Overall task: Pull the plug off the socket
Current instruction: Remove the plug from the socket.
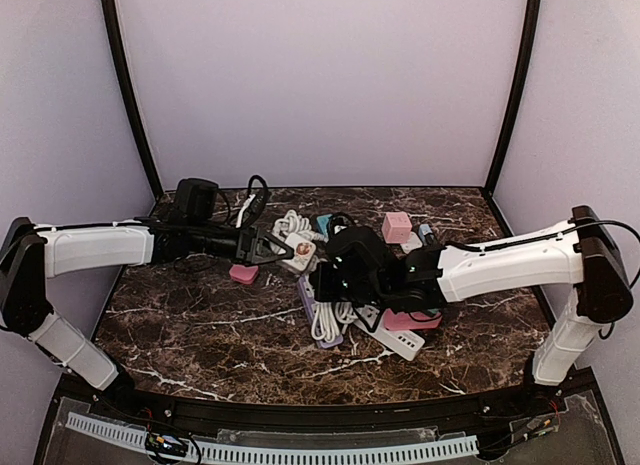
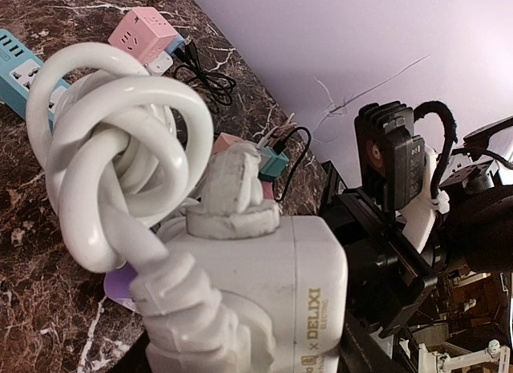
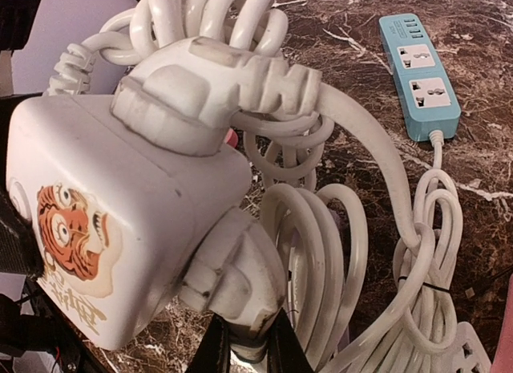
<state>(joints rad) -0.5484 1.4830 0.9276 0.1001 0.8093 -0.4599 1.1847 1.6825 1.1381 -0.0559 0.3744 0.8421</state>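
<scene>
- Step in hand: the grip is set and the pull itself is not yet done. The plug [image 3: 232, 285] sits fully seated in the lower face of the white cube socket [image 3: 120, 229].
- The cube socket, with its tiger sticker, is at the middle of the marble worktop [image 1: 200, 335], between the two arms. It looks raised off the surface, though I cannot tell for sure.
- The left hand [image 1: 275, 247] is clamped on the cube socket from the left, partly spread to its width, and serves as the anchor.
- The right hand [image 3: 244, 353] is pressed together, pinching the plug at its cord end.
- A second plug [image 3: 208, 84] sits in the top face, and its thick white cable [image 3: 321, 253] coils close around the block.
- Next move, as I judge it: the right hand draws the plug straight out along its pins, away from the cube face, while the left hand braces and does not follow.
- Pulling at an angle could jam the pins or twist the block in the left hand's hold. The loops beside it could snag.
</scene>
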